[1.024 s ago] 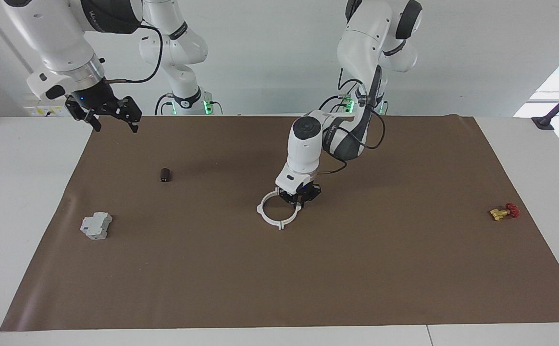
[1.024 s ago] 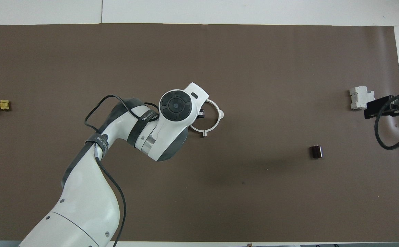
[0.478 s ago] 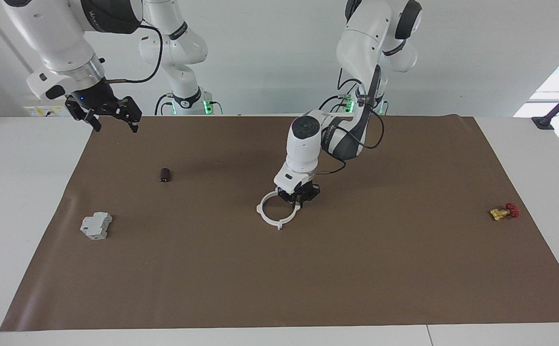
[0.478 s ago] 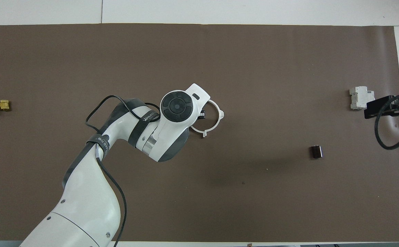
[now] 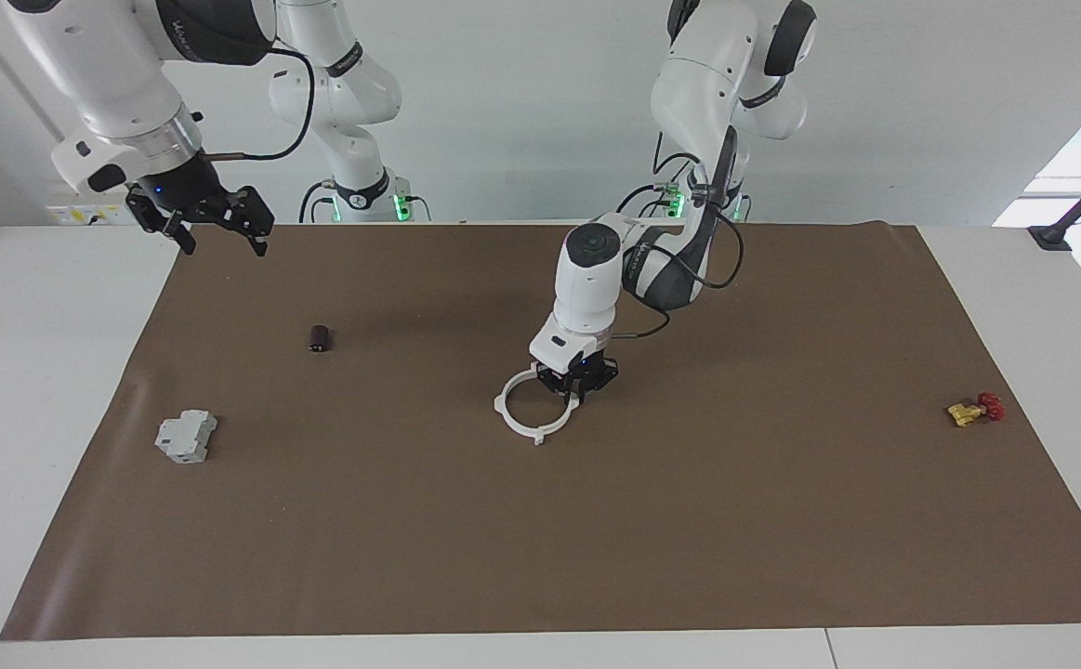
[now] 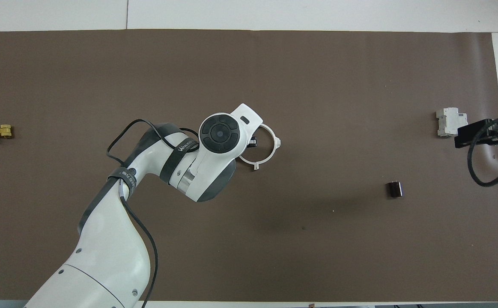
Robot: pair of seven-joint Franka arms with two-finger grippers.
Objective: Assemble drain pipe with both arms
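The drain pipe [image 5: 514, 426] is a white ring with four tabs, its two halves joined, at the middle of the brown mat. My left gripper [image 5: 577, 383] points down and is shut on the ring's rim on the side toward the left arm's end. In the overhead view the left wrist covers that side of the ring [image 6: 271, 155], and only a bit of the left gripper [image 6: 252, 142] shows. My right gripper [image 5: 222, 243] is open and empty, and waits raised over the mat's edge at the right arm's end. It also shows in the overhead view [image 6: 484, 132].
A grey blocky box [image 5: 186, 437] lies near the right arm's end, under the right gripper in the overhead view [image 6: 449, 121]. A small dark cylinder [image 5: 319, 338] lies nearer to the robots than the box. A brass valve with a red handle [image 5: 973, 410] lies at the left arm's end.
My left gripper has hardly moved the ring. The right arm has not moved.
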